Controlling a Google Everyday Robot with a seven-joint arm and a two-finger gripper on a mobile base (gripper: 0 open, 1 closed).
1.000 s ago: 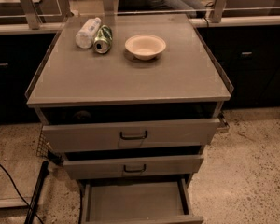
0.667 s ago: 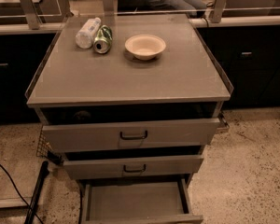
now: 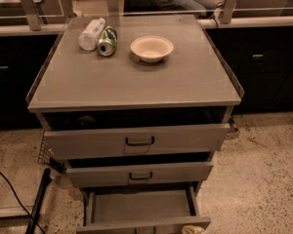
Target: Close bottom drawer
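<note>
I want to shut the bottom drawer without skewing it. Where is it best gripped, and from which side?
Take the bottom drawer at the middle of its front panel, from the front, pushing straight toward the cabinet: it is pulled out furthest and its front is flat and wide. The gripper shows only as a pale tip at that panel's right end.

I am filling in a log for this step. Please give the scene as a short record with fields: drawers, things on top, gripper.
top drawer: partly open
middle drawer: partly open
bottom drawer: pulled out farthest, nothing visible inside, not yet closed
cabinet top: bowl upright; green can and plastic bottle lying side by side
gripper: probably the pale tip at the picture's bottom edge, by the bottom drawer's front
</note>
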